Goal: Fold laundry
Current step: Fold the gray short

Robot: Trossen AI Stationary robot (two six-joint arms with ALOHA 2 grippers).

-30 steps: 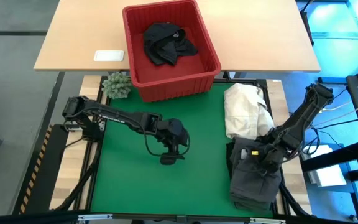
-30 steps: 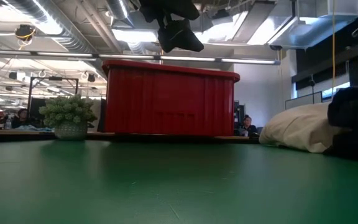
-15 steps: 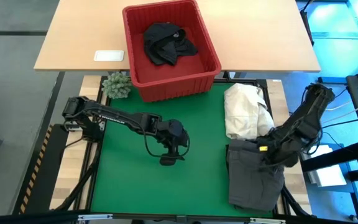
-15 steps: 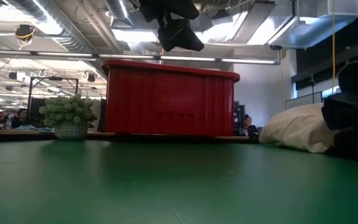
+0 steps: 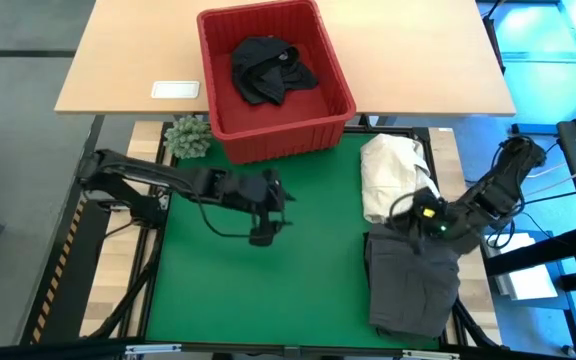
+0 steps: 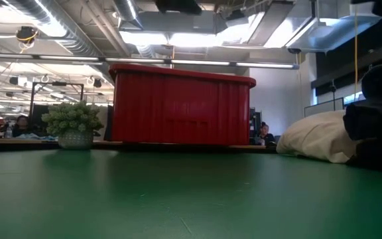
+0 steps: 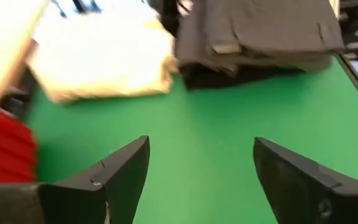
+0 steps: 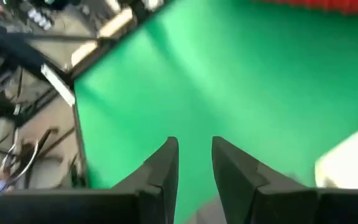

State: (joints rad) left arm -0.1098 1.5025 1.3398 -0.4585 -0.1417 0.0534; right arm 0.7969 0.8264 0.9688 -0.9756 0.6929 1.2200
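Laundry shows in two places: a folded dark grey garment [image 5: 410, 282] lies flat at the right edge of the green counter [image 5: 268, 290], and a black garment [image 5: 268, 68] sits crumpled inside the red basket [image 5: 273, 125] at the far end. No brand, label or writing can be read on any of it.

Since a moment ago the right claw [image 5: 415, 224] has lifted off the grey garment and drawn back to its far edge, beside the cream-white cloth heap [image 5: 393, 175]. Its fingers [image 8: 160, 167] stand close together with a narrow gap and pinch nothing. The garment, which was folded under that claw a second back, still lies folded.

The left claw [image 5: 260, 236] has pulled back toward the basket and now shows only at the very top edge of the low view. It hovers over bare green mat, its fingers [image 7: 124, 167] spread wide and empty.

A small potted plant [image 5: 188, 137] stands just left of the basket, and a white card [image 5: 175, 89] lies on the wooden top beyond it.
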